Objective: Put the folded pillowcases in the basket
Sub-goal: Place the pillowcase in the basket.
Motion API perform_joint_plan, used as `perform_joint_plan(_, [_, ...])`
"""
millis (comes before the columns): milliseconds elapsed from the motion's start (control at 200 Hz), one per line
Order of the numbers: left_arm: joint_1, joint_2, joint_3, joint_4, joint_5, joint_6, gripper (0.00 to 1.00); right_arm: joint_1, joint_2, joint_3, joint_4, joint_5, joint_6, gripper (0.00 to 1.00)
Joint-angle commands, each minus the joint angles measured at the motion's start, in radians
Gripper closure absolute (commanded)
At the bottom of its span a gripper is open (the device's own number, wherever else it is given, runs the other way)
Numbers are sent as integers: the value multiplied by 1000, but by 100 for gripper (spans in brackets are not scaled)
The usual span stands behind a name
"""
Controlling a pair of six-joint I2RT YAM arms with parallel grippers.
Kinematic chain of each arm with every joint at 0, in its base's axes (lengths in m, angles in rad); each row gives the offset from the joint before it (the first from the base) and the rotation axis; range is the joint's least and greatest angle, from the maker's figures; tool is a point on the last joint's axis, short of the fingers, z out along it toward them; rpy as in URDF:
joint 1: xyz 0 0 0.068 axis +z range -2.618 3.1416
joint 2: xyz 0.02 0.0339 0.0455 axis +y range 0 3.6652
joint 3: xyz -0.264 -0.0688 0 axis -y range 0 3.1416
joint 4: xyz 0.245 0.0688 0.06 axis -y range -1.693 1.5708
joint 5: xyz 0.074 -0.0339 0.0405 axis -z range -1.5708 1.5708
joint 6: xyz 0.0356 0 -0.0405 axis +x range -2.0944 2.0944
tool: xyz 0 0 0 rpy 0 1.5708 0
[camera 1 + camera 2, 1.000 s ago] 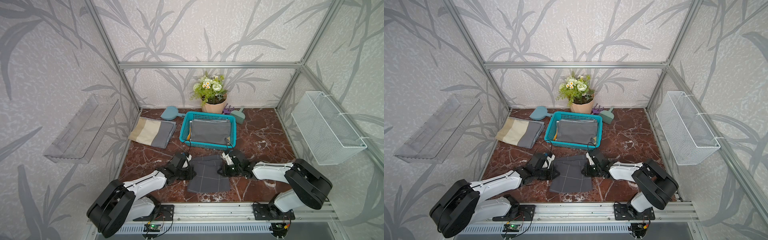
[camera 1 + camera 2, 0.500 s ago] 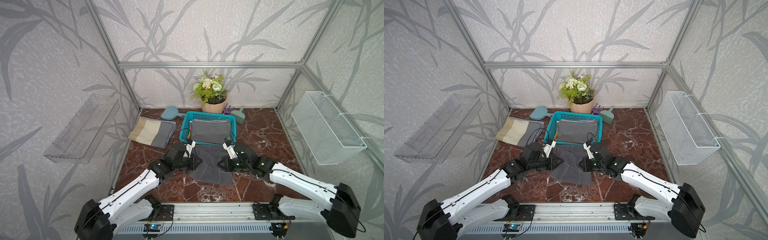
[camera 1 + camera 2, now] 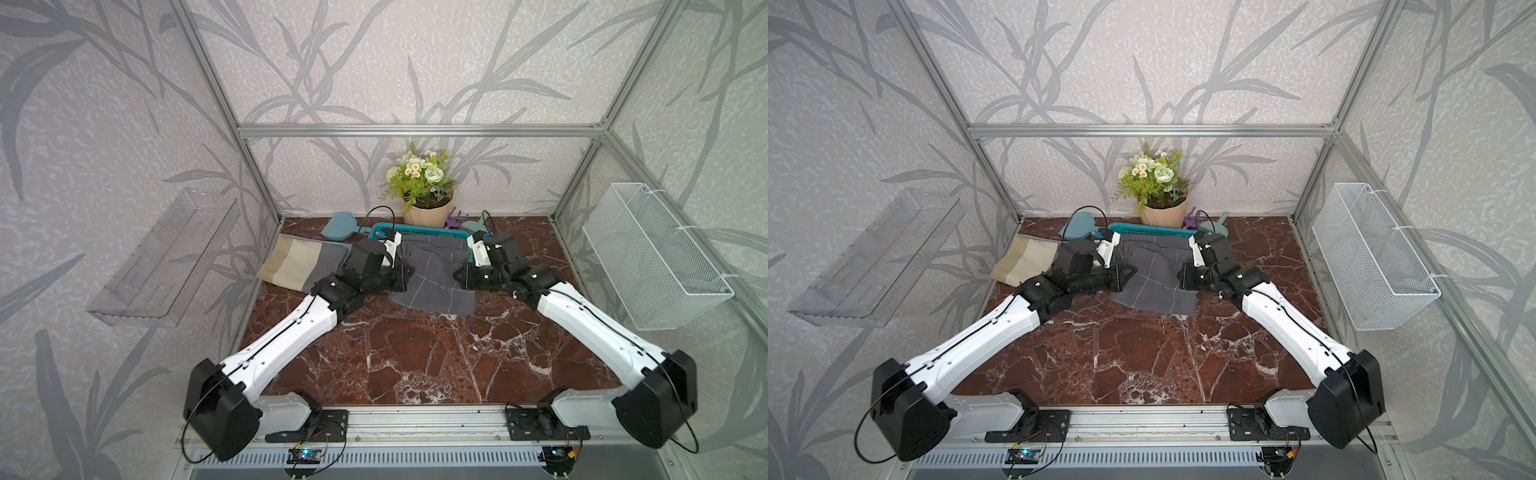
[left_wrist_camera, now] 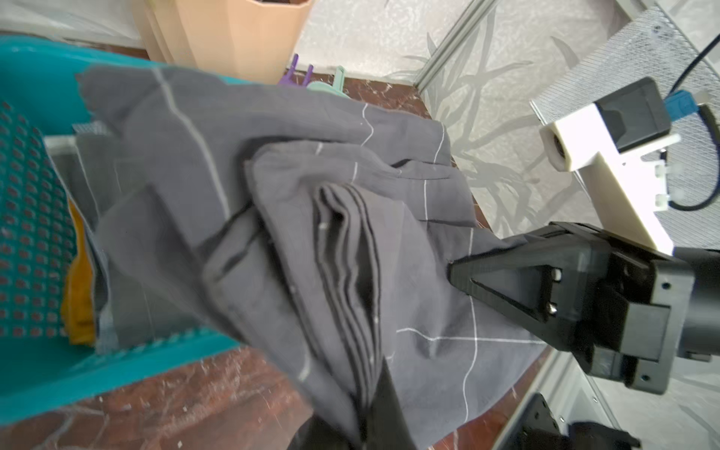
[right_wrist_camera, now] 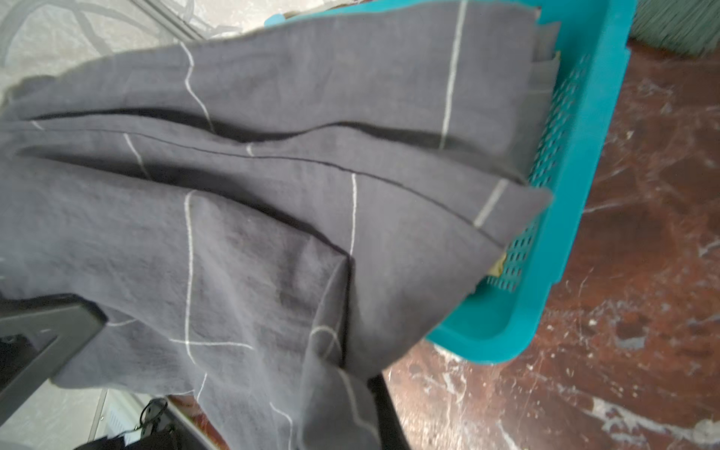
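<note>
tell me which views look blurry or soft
Both top views: sharp and evenly lit, pillowcase crisp. Left wrist view: pillowcase folds near the lens are soft, basket wall smeared. Right wrist view: pillowcase edges and basket rim smeared; the marble table reads clearer.

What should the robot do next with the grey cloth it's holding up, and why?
Probably carry it a little farther back. The left pincer and right pincer are each shut on a side of the grey pillowcase. Its far part is over the teal basket, but its near edge hangs in front of the basket. Letting go now would likely leave it draped outside.
</note>
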Motion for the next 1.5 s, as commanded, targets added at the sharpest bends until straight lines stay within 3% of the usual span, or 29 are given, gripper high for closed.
perform_joint_plan(0, [62, 92, 69, 56, -8, 65, 100, -32, 95, 107, -18, -30, -61, 100])
perform_joint_plan(360, [232, 409, 278, 78, 78, 108, 100, -89, 430, 340, -19, -29, -101, 100])
perform_joint_plan(580, [247, 557, 374, 49, 113, 121, 100, -118, 555, 383, -3, -44, -102, 100])
perform_joint_plan(875, [249, 611, 340, 32, 91, 117, 100, -132, 621, 400, -17, -24, -123, 100])
perform_joint_plan(930, [250, 608, 335, 14, 69, 115, 100, -132, 626, 405, -26, -12, -132, 80])
perform_joint_plan(960, [250, 606, 333, 4, 57, 115, 100, -133, 628, 413, -38, -6, -135, 75])
perform_joint_plan(1000, [250, 601, 330, -8, 37, 117, 83, -133, 627, 422, -51, 0, -141, 71])
perform_joint_plan(1040, [250, 595, 327, -18, 19, 121, 64, -132, 619, 418, -49, 0, -145, 60])
perform_joint_plan(1090, [250, 581, 326, -25, -1, 126, 55, -132, 601, 406, -33, -7, -148, 49])
perform_joint_plan(1155, [250, 565, 333, -36, -25, 129, 38, -128, 570, 389, -12, -12, -156, 42])
perform_joint_plan(1220, [250, 548, 347, -47, -44, 127, 27, -124, 538, 377, 2, -3, -159, 37])
perform_joint_plan(1415, [249, 504, 412, -91, -76, 122, 24, -100, 436, 339, 25, 92, -182, 21])
perform_joint_plan(1495, [248, 473, 417, -82, -71, 108, 28, -83, 389, 312, 53, 138, -194, 16])
